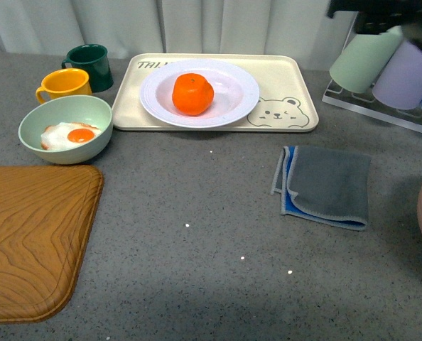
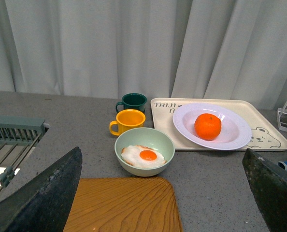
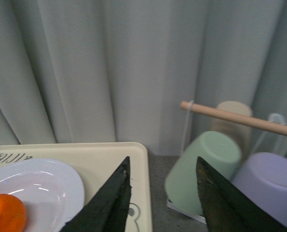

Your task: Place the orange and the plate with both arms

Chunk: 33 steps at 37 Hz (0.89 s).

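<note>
- White and ridged round its wide rim, the plate (image 1: 154,96) sits on the beige tray (image 1: 300,82) at the far side of the grey table (image 1: 197,241). It covers the tray's middle and left part.
- The orange (image 1: 192,94) rests in the well of the plate, roughly central, stem dot facing up. Nothing touches it.
- A bear drawing (image 1: 276,112) shows on the tray's near right corner, just beside the plate's rim.
- Left gripper (image 2: 162,151): its fingers (image 2: 51,193) stand wide apart with nothing between them. It hangs over the near left of the table, well apart from the plate.
- Right gripper (image 3: 163,159): its fingers (image 3: 109,203) are parted and hold nothing. It is raised above the tray's far right corner, near the cup rack.
- Left of the tray stand a dark green mug (image 1: 90,64) and a yellow mug (image 1: 65,84). Just in front of them is a pale green bowl (image 1: 33,121) holding a fried egg (image 1: 72,135).
- A wooden board (image 1: 33,234) lies at the near left.
- A folded grey cloth (image 1: 328,185) lies right of centre, apart from the tray.
- At the far right, a pale green cup (image 1: 364,60) and a lilac cup (image 1: 403,74) are tilted on a rack.
</note>
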Each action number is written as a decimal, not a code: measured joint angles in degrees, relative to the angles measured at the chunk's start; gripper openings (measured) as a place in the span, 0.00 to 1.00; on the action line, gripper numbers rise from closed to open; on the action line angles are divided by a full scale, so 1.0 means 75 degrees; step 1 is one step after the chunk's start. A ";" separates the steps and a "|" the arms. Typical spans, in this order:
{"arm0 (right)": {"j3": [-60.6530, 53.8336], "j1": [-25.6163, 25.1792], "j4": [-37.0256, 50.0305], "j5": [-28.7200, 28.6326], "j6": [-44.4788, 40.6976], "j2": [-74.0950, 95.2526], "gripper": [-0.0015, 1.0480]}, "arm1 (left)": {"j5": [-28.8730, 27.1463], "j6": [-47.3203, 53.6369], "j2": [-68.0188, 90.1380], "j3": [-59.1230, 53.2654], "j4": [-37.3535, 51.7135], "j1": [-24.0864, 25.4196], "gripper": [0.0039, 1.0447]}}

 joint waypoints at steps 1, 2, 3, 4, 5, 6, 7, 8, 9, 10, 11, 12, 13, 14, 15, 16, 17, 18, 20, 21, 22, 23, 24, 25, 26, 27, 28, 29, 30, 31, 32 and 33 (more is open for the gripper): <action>-0.0356 -0.0090 0.0125 -0.0067 -0.0032 -0.0277 0.31 | 0.0003 0.0000 0.0000 0.0000 0.0000 0.0000 0.94; -0.0679 -0.0178 0.0219 -0.0114 -0.0050 -0.0536 0.26 | 0.0009 0.0000 0.0000 0.0000 0.0000 0.0000 0.94; -0.0898 -0.0233 0.0280 -0.0149 -0.0067 -0.0699 0.23 | 0.0009 0.0000 0.0000 0.0000 0.0000 0.0000 0.94; -0.1201 -0.0309 0.0350 -0.0198 -0.0076 -0.0921 0.18 | 0.0012 0.0000 0.0000 0.0000 0.0000 0.0000 0.94; -0.1489 -0.0364 0.0399 -0.0256 -0.0082 -0.1119 0.13 | 0.0012 0.0003 0.0000 0.0000 0.0000 0.0000 0.94; -0.1760 -0.0408 0.0434 -0.0318 -0.0099 -0.1300 0.08 | 0.0012 0.0000 0.0000 0.0000 0.0000 0.0000 0.94; -0.2005 -0.0446 0.0472 -0.0382 -0.0105 -0.1472 0.02 | 0.0012 0.0000 0.0000 0.0000 0.0000 0.0000 0.94; -0.2334 -0.0495 0.0510 -0.0481 -0.0128 -0.1717 0.01 | 0.0009 0.0000 0.0000 0.0000 0.0000 0.0000 0.94; -0.2573 -0.0536 0.0530 -0.0530 -0.0137 -0.1909 0.01 | 0.0009 0.0000 0.0000 0.0000 0.0000 0.0000 0.94; -0.2801 -0.0565 0.0551 -0.0589 -0.0137 -0.2107 0.01 | 0.0003 0.0000 0.0000 0.0000 0.0000 0.0000 0.94; -0.3072 -0.0609 0.0545 -0.0667 -0.0137 -0.2387 0.01 | 0.0003 0.0000 0.0000 0.0000 0.0000 0.0000 0.94; -0.3241 -0.0650 0.0367 -0.0723 -0.0140 -0.2652 0.01 | 0.0006 0.0000 0.0000 0.0000 0.0000 0.0000 0.94; -0.3404 -0.0694 0.0184 -0.0769 -0.0140 -0.2940 0.01 | 0.0006 0.0000 0.0000 0.0000 0.0000 0.0000 0.94; -0.3573 -0.0746 0.0119 -0.0807 -0.0140 -0.3209 0.01 | 0.0006 0.0000 0.0000 0.0000 0.0000 0.0000 0.94; -0.3724 -0.0799 0.0096 -0.0828 -0.0140 -0.3450 0.01 | 0.0006 0.0000 0.0000 0.0000 0.0000 0.0000 0.94; -0.3864 -0.0848 0.0079 -0.0845 -0.0140 -0.3672 0.01 | 0.0006 0.0000 0.0000 0.0000 0.0000 0.0000 0.94; -0.3998 -0.0906 0.0055 -0.0860 -0.0140 -0.3876 0.01 | 0.0009 0.0000 0.0000 0.0000 0.0000 0.0000 0.94; -0.4138 -0.0956 0.0020 -0.0883 -0.0140 -0.4062 0.01 | 0.0009 0.0000 0.0000 0.0000 0.0000 0.0000 0.94; -0.4441 -0.1020 -0.0076 -0.0962 -0.0140 -0.4424 0.01 | 0.0009 0.0000 0.0000 0.0000 0.0000 0.0000 0.94; -0.4555 -0.1043 -0.0122 -0.1008 -0.0140 -0.4564 0.01 | 0.0009 0.0000 0.0000 0.0000 0.0000 0.0000 0.94; -0.4666 -0.1064 -0.0184 -0.1055 -0.0140 -0.4709 0.01 | 0.0009 0.0000 0.0000 0.0000 0.0000 0.0000 0.94; -0.4811 -0.1087 -0.0271 -0.1110 -0.0140 -0.4925 0.01 | 0.0009 0.0000 0.0000 0.0000 0.0000 0.0000 0.94; -0.4919 -0.1110 -0.0347 -0.1139 -0.0140 -0.5106 0.01 | 0.0009 0.0000 0.0000 0.0000 0.0000 0.0000 0.94; -0.5024 -0.1137 -0.0423 -0.1160 -0.0140 -0.5286 0.01 | 0.0006 0.0000 0.0000 0.0000 0.0000 0.0000 0.94; -0.5091 -0.1157 -0.0478 -0.1172 -0.0140 -0.5415 0.01 | 0.0006 0.0000 0.0000 0.0000 0.0000 0.0000 0.94; -0.5155 -0.1177 -0.0536 -0.1183 -0.0140 -0.5540 0.01 | 0.0009 0.0003 0.0000 0.0000 0.0000 0.0000 0.94; -0.5219 -0.1253 -0.0600 -0.1294 -0.0140 -0.5668 0.01 | 0.0009 0.0000 0.0000 0.0000 0.0000 0.0000 0.94; -0.5310 -0.1413 -0.0702 -0.1565 -0.0143 -0.5852 0.01 | 0.0009 0.0003 0.0000 0.0000 0.0000 0.0000 0.94; -0.5391 -0.1527 -0.0804 -0.1635 -0.0140 -0.6035 0.01 | 0.0009 0.0000 0.0000 0.0000 0.0000 0.0000 0.94; -0.5476 -0.1603 -0.0892 -0.1635 -0.0140 -0.6225 0.01 | 0.0009 0.0000 0.0000 0.0000 0.0000 0.0000 0.94; -0.5552 -0.1667 -0.1026 -0.1626 -0.0137 -0.6408 0.01 | 0.0009 0.0000 0.0000 0.0000 0.0000 0.0000 0.94; -0.5601 -0.1687 -0.1102 -0.1626 -0.0137 -0.6531 0.01 | 0.0009 0.0000 0.0000 0.0000 0.0000 0.0000 0.94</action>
